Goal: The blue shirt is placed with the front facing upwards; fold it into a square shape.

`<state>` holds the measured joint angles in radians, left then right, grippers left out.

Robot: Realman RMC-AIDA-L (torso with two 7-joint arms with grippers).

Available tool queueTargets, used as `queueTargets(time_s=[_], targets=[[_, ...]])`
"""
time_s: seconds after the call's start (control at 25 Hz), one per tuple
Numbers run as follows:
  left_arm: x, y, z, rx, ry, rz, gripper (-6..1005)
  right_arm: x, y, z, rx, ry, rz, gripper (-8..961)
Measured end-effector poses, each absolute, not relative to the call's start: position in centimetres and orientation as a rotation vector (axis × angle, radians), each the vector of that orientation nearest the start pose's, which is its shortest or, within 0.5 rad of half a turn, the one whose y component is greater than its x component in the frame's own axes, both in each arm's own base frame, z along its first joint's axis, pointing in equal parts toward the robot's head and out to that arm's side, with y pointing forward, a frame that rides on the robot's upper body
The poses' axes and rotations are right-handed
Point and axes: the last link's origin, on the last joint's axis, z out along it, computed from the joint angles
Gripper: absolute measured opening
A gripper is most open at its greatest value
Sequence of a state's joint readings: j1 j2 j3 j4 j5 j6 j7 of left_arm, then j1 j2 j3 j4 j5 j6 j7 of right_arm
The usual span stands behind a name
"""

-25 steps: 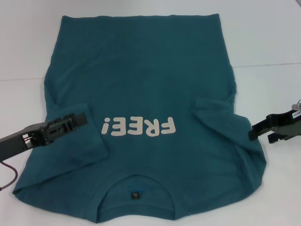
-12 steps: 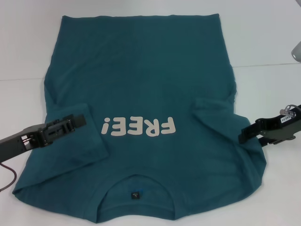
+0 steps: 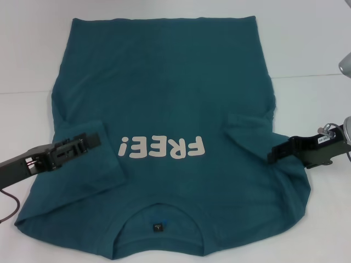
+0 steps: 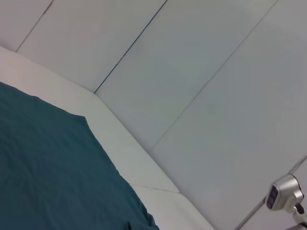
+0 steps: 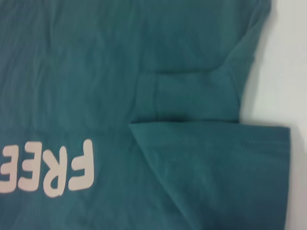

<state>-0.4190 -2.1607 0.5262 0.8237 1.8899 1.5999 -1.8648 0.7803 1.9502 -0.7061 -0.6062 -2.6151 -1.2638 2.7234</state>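
The blue shirt [image 3: 164,82] lies flat on the white table, front up, collar and dark neck label [image 3: 158,226] nearest me. The pale "FREE!" lettering [image 3: 163,147] crosses the chest. Both short sleeves are folded inward onto the body. My left gripper [image 3: 93,139] rests over the folded left sleeve [image 3: 90,167]. Over the inner part of the folded right sleeve [image 3: 249,131] is my right gripper [image 3: 273,154]. The right wrist view shows that sleeve fold [image 5: 216,158] beside the lettering [image 5: 53,167]. The left wrist view catches only a corner of the shirt [image 4: 48,163].
The white table [image 3: 307,49] extends around the shirt, with a seam line [image 3: 312,75] on the right. A grey metal fitting [image 3: 345,63] sits at the right edge; a metal stand [image 4: 285,191] shows in the left wrist view against pale wall panels.
My right gripper has moved inward, from the shirt's right edge to over the folded right sleeve. The left gripper and the shirt have not moved.
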Motion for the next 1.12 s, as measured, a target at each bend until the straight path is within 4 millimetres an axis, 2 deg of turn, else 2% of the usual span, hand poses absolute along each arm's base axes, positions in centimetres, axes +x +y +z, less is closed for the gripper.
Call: queueTargets(time_s=[0.36,1.04,1.12], targets=[[-27.07,31.66,2.9,-2.326,-1.259,-1.074,581,29.18,40.76,4.25,-1.912,1.904,0.132,666],[-27.15,31.66,2.87,-2.326,-1.265,-1.075,580,28.57,41.22,3.86,-1.914,1.9,0.194,663],[-27.15,31.66,2.87,-2.326,-1.265,-1.075,580,28.5,41.26,3.91,-1.915,1.901,0.203,604]])
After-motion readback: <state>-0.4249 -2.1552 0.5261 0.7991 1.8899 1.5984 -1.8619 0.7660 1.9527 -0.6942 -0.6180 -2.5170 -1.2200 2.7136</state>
